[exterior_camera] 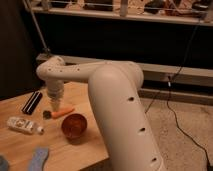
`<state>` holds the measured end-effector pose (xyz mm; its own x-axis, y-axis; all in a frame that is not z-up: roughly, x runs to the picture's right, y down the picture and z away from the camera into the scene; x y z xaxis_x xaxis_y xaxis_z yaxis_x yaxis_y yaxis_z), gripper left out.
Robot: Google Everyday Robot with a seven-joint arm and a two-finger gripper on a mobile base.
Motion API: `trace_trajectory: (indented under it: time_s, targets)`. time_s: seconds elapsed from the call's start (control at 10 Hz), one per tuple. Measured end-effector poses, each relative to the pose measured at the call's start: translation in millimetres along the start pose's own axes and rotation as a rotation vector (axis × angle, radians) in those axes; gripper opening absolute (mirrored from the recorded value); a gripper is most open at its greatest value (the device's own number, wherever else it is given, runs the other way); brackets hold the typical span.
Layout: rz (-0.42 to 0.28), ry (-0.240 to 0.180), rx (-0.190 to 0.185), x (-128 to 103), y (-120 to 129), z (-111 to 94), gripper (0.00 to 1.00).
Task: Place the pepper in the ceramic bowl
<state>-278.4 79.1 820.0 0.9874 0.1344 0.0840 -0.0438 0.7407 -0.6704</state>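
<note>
we find the small tapered orange pepper [63, 112] lying on the wooden table [17, 142] just beside the glossy copper-red ceramic bowl [74, 125], not inside it, with the gripper [54, 105] poised over it, jaws spread wide and empty, so grasping and placing remain.

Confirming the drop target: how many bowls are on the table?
1: the ceramic bowl sits near the table's front edge, beside the pepper under the gripper. The arm may hide others.
</note>
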Motion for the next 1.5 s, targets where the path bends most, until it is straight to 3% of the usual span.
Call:
trace_trajectory:
  time_s: [0.3, 0.6, 1.1, 1.5]
  targets:
    - [-0.086, 0.039, -0.029, -7, 10, 18, 0.65]
    - [-0.118, 0.073, -0.025, -9, 9, 34, 0.65]
    - [-0.065, 0.066, 0.038, -24, -1, 47, 0.65]
    - [-0.006, 0.066, 0.071, -20, 0, 56, 0.65]
